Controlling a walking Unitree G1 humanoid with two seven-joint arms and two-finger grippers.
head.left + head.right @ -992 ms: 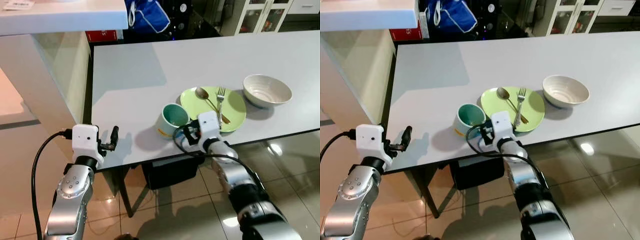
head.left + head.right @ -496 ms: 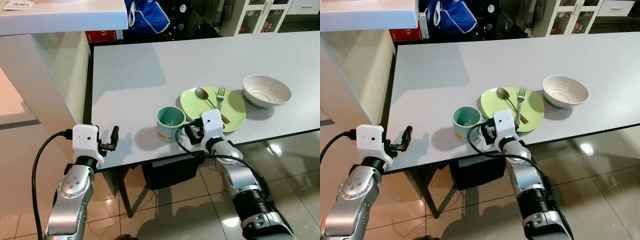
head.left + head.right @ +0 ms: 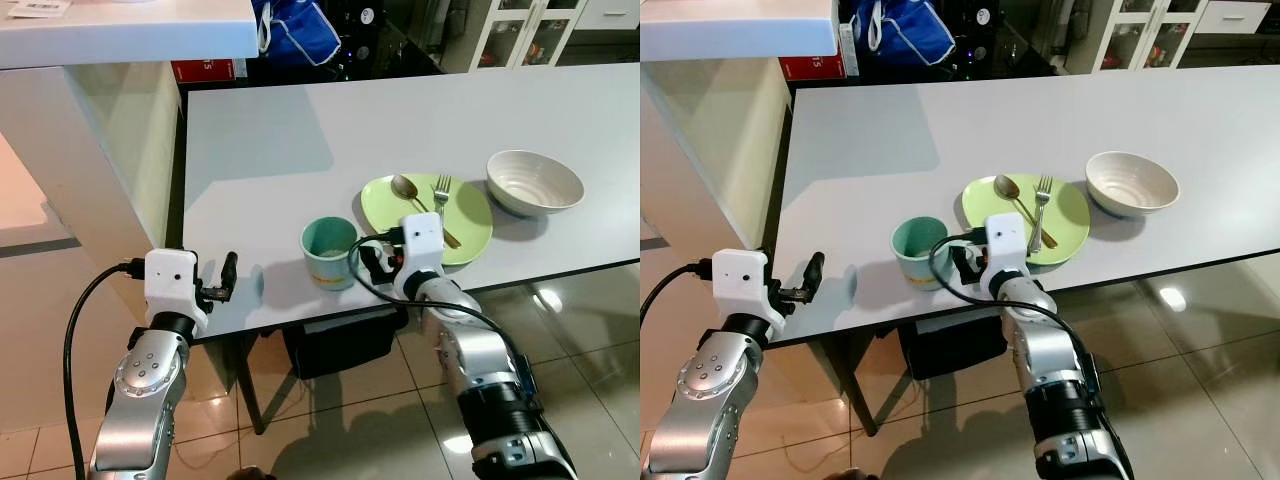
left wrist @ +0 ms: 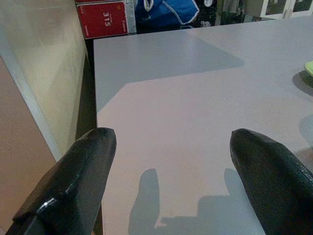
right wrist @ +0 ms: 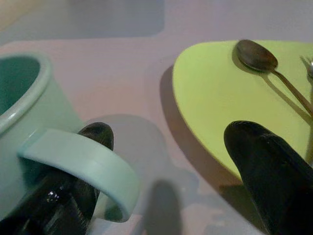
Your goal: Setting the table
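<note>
- The table [image 3: 270, 140] is big and grey, with everything parked near its front edge.
- Green plate [image 3: 475, 232] sits between the bowl [image 3: 533, 180] and the mug, with a spoon [image 3: 408, 190] and fork [image 3: 440, 195] lying on it, handles pointing toward the robot.
- Teal mug [image 3: 329, 252] stands upright just left of the plate, mouth up, handle [image 5: 83, 161] toward the right gripper [image 3: 372, 262].
- Looks ceramic: stiff, a bit slippery, chippable. I'd grab the handle.
- Right gripper is spread wide, one finger [image 5: 73, 196] poking through the handle loop, not pinching.
- Left gripper [image 4: 171, 181] hovers spread apart at the table's corner, holding nothing.
</note>
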